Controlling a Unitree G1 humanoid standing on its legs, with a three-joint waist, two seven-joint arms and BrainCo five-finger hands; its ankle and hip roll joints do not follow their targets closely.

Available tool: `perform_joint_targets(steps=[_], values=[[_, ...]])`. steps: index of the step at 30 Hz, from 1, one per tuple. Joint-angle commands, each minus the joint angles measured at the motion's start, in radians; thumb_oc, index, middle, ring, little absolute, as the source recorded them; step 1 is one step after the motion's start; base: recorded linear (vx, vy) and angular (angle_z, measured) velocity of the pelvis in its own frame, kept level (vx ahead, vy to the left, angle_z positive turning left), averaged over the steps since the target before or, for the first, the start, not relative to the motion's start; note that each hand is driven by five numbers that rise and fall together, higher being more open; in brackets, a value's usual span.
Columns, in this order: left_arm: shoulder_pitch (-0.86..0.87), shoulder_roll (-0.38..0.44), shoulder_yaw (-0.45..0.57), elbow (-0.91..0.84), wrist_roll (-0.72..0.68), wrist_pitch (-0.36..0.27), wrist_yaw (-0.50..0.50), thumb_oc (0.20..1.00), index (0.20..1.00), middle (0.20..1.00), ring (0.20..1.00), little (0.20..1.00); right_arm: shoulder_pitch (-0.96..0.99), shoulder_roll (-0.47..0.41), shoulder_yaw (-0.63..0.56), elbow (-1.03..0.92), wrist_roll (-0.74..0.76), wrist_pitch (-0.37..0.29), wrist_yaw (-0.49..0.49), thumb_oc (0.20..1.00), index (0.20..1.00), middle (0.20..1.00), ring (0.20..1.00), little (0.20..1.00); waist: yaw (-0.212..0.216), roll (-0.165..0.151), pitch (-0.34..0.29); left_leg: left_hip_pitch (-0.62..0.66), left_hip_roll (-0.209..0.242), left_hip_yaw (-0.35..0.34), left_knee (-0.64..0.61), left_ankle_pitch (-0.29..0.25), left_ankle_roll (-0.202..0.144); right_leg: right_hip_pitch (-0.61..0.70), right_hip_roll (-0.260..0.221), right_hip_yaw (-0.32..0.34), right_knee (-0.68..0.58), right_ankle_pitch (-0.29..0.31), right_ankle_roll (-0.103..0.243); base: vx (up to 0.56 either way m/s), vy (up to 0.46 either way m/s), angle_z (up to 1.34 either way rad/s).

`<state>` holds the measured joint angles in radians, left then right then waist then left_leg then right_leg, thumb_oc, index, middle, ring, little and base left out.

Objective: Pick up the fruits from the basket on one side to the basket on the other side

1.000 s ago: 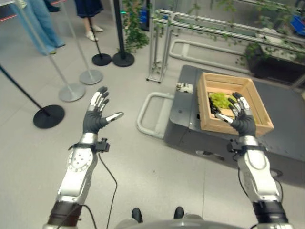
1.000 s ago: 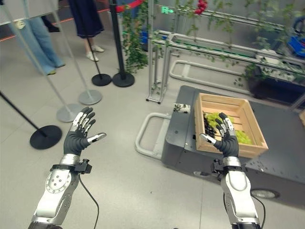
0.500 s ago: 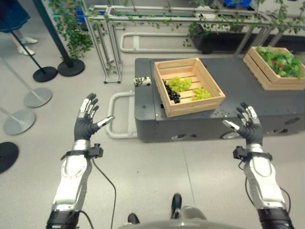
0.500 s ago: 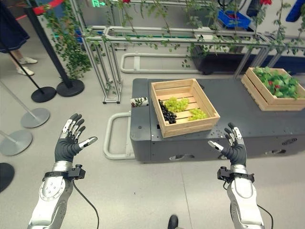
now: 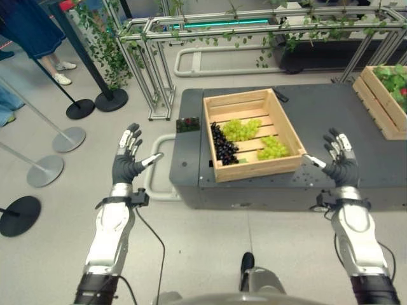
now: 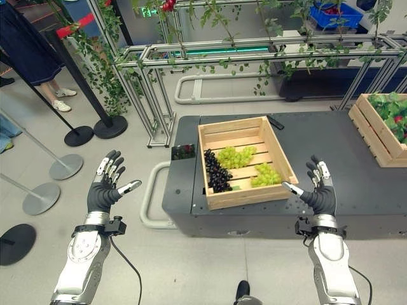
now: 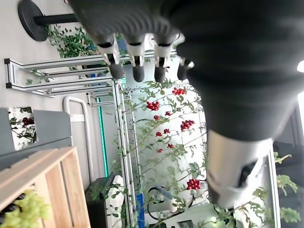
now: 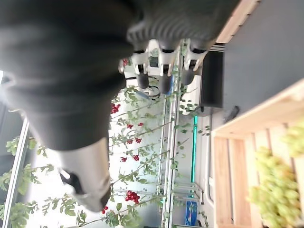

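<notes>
In the left eye view, we see a wooden crate (image 5: 280,130) on a dark grey platform (image 5: 318,105) in front of us. Inside it lie green grapes (image 5: 245,129) towards the far side, a second green bunch (image 5: 275,149) nearer us, and dark grapes (image 5: 224,145) along the crate's left wall. Our left hand (image 5: 129,164) is raised over the floor, well left of the platform, fingers spread wide and holding nothing. Our right hand (image 5: 340,164) is raised just right of the crate's near corner, fingers also spread wide and empty. A second crate (image 5: 381,101) with green leaves and red fruit sits at the platform's far right edge. Stanchion bases (image 5: 67,138) stand on the floor to the left, and a person's legs (image 5: 54,63) show at the upper left.

In the right eye view, a metal frame (image 6: 254,54) draped with leafy vines stands behind the platform.

In the left wrist view, our left hand's fingers (image 7: 137,71) point straight out, with the crate's corner and some green grapes low in one corner.

In the right wrist view, our right hand's fingers (image 8: 164,80) are likewise straight, with the crate and green grapes beside them.
</notes>
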<state>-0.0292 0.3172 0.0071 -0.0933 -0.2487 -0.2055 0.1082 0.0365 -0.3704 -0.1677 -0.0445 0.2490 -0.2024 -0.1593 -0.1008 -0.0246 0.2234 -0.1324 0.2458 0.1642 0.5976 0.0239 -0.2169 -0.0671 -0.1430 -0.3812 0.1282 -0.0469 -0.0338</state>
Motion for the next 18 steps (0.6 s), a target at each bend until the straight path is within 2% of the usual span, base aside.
perform_joint_targets(steps=[1,2,3,4,5,6,7,11,12,13,14,15,16,18], values=[[-0.015,0.063,0.014,-0.064,0.023,-0.059,0.02,1.0,1.0,1.0,1.0,1.0,-0.017,-0.021,-0.017,-0.065,0.028,-0.075,-0.007,1.0,1.0,1.0,1.0,1.0,0.01,-0.021,-0.018,-0.022,-0.129,0.055,-0.129,-0.07,0.109,0.061,0.015,0.018,-0.082,-0.023,0.096,0.27,0.013,0.28],[-0.005,0.063,0.014,-0.065,0.028,-0.061,0.019,1.0,1.0,1.0,1.0,1.0,-0.01,-0.019,-0.014,-0.062,0.03,-0.076,-0.002,1.0,1.0,1.0,1.0,1.0,0.015,-0.016,-0.024,-0.015,-0.111,0.052,-0.219,-0.083,0.115,0.073,0.014,0.022,-0.092,-0.026,0.112,0.31,0.098,0.03],[0.003,0.064,0.018,-0.067,0.033,-0.064,0.021,1.0,1.0,1.0,1.0,1.0,-0.007,-0.02,-0.01,-0.059,0.023,-0.076,-0.003,1.0,1.0,1.0,1.0,1.0,0.026,-0.005,-0.03,-0.027,-0.093,0.035,-0.357,-0.037,0.105,0.087,0.016,0.03,-0.107,-0.029,0.13,0.24,0.095,-0.09],[0.005,0.063,0.018,-0.068,0.033,-0.064,0.021,1.0,1.0,1.0,1.0,1.0,-0.006,-0.021,-0.01,-0.059,0.023,-0.076,-0.003,1.0,1.0,1.0,1.0,1.0,0.026,-0.007,-0.031,-0.014,-0.098,0.038,-0.381,-0.024,0.104,0.089,0.013,0.03,-0.109,-0.028,0.13,0.36,0.201,-0.24],[0.019,0.062,0.024,-0.068,0.042,-0.062,0.023,1.0,1.0,1.0,1.0,1.0,-0.011,-0.027,0.007,-0.04,0.016,-0.071,0.001,1.0,1.0,1.0,1.0,1.0,0.056,0.011,-0.038,-0.048,-0.078,-0.047,-0.547,0.063,0.086,0.119,0.016,0.057,-0.128,-0.032,0.145,0.25,0.123,-0.22],[0.021,0.061,0.024,-0.068,0.043,-0.062,0.023,1.0,1.0,1.0,1.0,1.0,-0.012,-0.028,0.008,-0.038,0.016,-0.072,0.001,1.0,1.0,1.0,1.0,1.0,0.054,0.011,-0.039,-0.035,-0.08,-0.047,-0.573,0.078,0.084,0.122,0.017,0.055,-0.131,-0.032,0.145,0.46,0.25,-0.26],[0.027,0.061,0.031,-0.069,0.05,-0.06,0.032,1.0,1.0,1.0,1.0,1.0,-0.021,-0.039,0.01,-0.024,0.008,-0.067,-0.006,1.0,1.0,1.0,1.0,1.0,0.056,0.021,-0.041,-0.064,-0.042,-0.019,-0.636,0.118,0.055,0.159,-0.004,0.047,-0.145,-0.04,0.163,0.23,0.113,-0.19],[0.045,0.069,0.046,-0.075,0.07,-0.06,0.03,1.0,1.0,1.0,1.0,1.0,-0.03,-0.027,0.03,-0.028,0.005,-0.059,0.017,1.0,1.0,1.0,1.0,1.0,0.078,0.034,-0.061,-0.009,-0.06,-0.028,-0.646,0.122,0.066,0.189,-0.007,0.064,-0.129,-0.06,0.176,0.33,0.215,-0.31],[0.052,0.077,0.045,-0.076,0.078,-0.058,0.032,1.0,1.0,1.0,1.0,1.0,-0.017,-0.018,0.021,-0.026,-0.007,-0.052,0.019,1.0,1.0,1.0,1.0,1.0,0.082,0.02,-0.07,0.017,-0.104,-0.03,-0.625,0.092,0.104,0.182,-0.045,0.085,-0.013,-0.078,0.182,0.22,0.177,-0.47],[0.051,0.077,0.045,-0.076,0.078,-0.058,0.032,1.0,1.0,1.0,1.0,1.0,-0.018,-0.017,0.021,-0.026,-0.007,-0.052,0.019,1.0,1.0,1.0,1.0,1.0,0.084,0.02,-0.07,0.013,-0.105,-0.028,-0.624,0.095,0.106,0.175,-0.047,0.088,-0.007,-0.078,0.183,0.36,0.357,-0.23],[0.046,0.092,0.043,-0.078,0.088,-0.054,0.038,1.0,1.0,1.0,1.0,1.0,-0.024,-0.005,0.026,-0.025,-0.022,-0.048,0.019,1.0,1.0,1.0,1.0,1.0,0.076,0.006,-0.05,0.045,-0.134,-0.017,-0.618,0.063,0.149,0.087,-0.077,0.126,0.185,-0.036,0.203,0.12,0.196,0.11],[0.044,0.093,0.044,-0.077,0.088,-0.054,0.038,1.0,1.0,1.0,1.0,1.0,-0.026,-0.004,0.026,-0.025,-0.022,-0.048,0.019,1.0,1.0,1.0,1.0,1.0,0.078,0.006,-0.051,0.04,-0.134,-0.013,-0.617,0.065,0.151,0.079,-0.077,0.13,0.189,-0.033,0.203,0.2,0.352,0.1],[0.04,0.107,0.044,-0.078,0.094,-0.055,0.042,1.0,1.0,1.0,1.0,1.0,-0.045,0.001,0.037,-0.027,-0.043,-0.046,0.019,1.0,1.0,1.0,1.0,1.0,0.072,0.013,-0.031,0.067,-0.145,0.005,-0.626,0.052,0.175,0.003,-0.1,0.136,0.302,0.036,0.229,0.11,0.265,-0.05],[0.045,0.111,0.048,-0.08,0.102,-0.052,0.041,1.0,1.0,1.0,1.0,1.0,-0.053,0.008,0.043,-0.023,-0.049,-0.042,0.019,1.0,1.0,1.0,1.0,1.0,0.08,0.017,-0.029,0.084,-0.153,0.017,-0.64,0.042,0.186,-0.033,-0.11,0.13,0.34,0.037,0.228,0.13,0.207,-0.19]])
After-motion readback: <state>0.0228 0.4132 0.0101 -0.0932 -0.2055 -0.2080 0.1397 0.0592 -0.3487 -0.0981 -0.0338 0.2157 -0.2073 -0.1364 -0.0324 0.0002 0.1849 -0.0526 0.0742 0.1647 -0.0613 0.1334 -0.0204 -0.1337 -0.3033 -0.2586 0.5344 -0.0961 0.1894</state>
